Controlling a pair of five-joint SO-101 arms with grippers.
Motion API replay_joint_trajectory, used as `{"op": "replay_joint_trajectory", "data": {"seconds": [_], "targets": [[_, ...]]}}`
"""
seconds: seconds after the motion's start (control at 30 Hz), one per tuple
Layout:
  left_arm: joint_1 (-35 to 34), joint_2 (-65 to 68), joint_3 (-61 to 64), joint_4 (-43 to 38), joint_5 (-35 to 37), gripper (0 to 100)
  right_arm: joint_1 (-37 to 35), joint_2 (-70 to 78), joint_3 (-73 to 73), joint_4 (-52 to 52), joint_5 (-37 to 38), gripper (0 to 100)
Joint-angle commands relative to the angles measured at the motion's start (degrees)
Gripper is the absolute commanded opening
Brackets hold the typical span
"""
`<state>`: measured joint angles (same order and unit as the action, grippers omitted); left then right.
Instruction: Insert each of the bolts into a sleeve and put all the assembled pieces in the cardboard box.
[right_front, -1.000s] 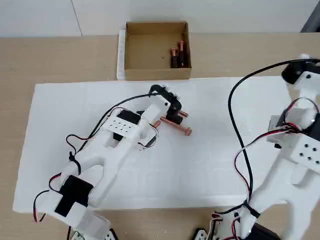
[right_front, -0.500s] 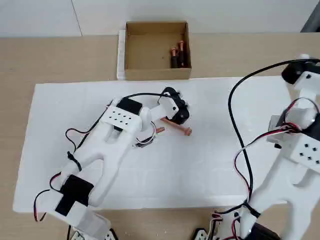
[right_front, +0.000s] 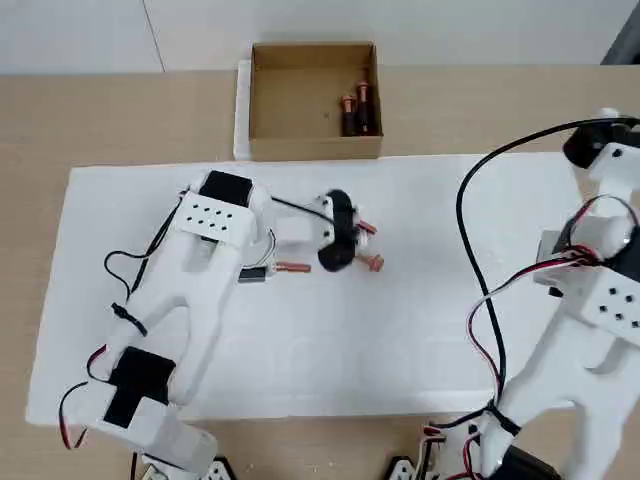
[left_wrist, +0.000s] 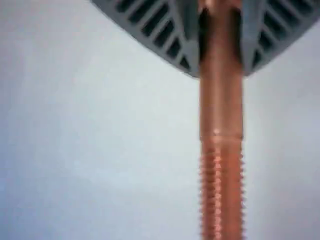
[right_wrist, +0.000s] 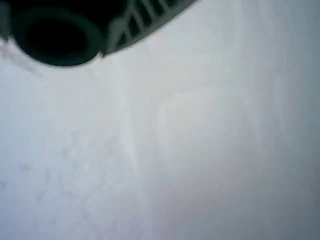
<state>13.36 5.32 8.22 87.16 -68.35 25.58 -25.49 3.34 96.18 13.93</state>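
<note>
The left tool (left_wrist: 220, 22) is clamped on a copper bolt (left_wrist: 220, 130), whose threaded end is held out over the white foam sheet (right_front: 430, 330) on the desk (right_front: 120, 120). In the high view, this tool is seen near the sheet's middle, with a loose bolt (right_front: 292, 267) lying just beside it. Assembled pieces (right_front: 355, 110) are seen at the right side inside the cardboard box (right_front: 300, 148). Whether the right tool (right_wrist: 60, 35) is apart or together cannot be told.
</note>
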Motion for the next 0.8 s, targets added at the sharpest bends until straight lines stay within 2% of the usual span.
{"op": "replay_joint_trajectory", "data": {"seconds": [0.0,0.13,0.23,0.43,0.6,0.77], "targets": [[-0.4,-0.4,-2.8,0.3,-6.7,1,-0.4,-2.0,-0.2,-0.4,0.2,0.4],[-0.4,-0.3,-2.7,0.2,-12.3,1,-0.4,-2.0,-0.2,-0.4,0.2,0.4],[-0.4,1.4,-2.5,-3.1,-14.2,1,-0.4,-2.0,-0.2,-0.4,0.2,0.4],[0.3,9.1,-2.7,-12.1,-14.2,1,-1.3,-2.0,-0.2,-0.2,0.3,0.4],[1.1,13.0,-3.4,-13.7,-14.2,1,-1.4,-2.0,0.9,-0.4,0.3,0.4],[1.4,14.0,-4.6,-13.7,-11.3,11,-1.4,-2.0,1.6,-0.8,0.4,0.4]]}}
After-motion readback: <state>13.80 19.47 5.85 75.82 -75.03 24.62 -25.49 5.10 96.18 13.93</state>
